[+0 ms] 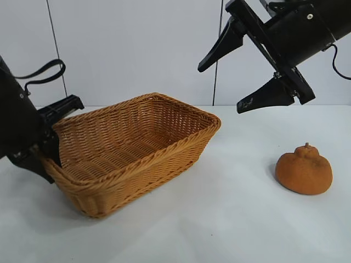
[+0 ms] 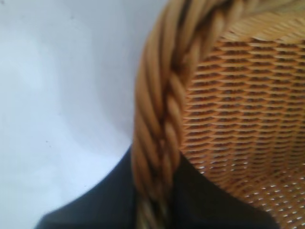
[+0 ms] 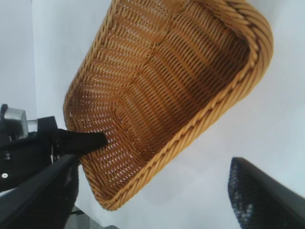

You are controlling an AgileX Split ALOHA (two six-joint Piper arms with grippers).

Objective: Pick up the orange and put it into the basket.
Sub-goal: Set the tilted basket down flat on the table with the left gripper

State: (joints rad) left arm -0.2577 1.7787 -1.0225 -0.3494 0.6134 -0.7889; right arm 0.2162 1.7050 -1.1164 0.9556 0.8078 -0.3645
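Note:
The orange (image 1: pixel 304 171), dull and rough-skinned with a knob on top, sits alone on the white table at the right. The wicker basket (image 1: pixel 153 175) stands left of centre. My left gripper (image 1: pixel 50 143) is at the basket's left end, shut on the braided rim (image 2: pixel 157 124); in the left wrist view its black fingers (image 2: pixel 105 200) press the rim from both sides. My right gripper (image 1: pixel 219 90) hangs open high above the table, up and left of the orange, with nothing between its fingers (image 3: pixel 257 191). In the right wrist view it looks down on the basket (image 3: pixel 200 129).
The white table (image 1: pixel 236 219) runs between basket and orange and in front of both. A pale panelled wall (image 1: pixel 137 49) stands behind. The basket's inside holds nothing.

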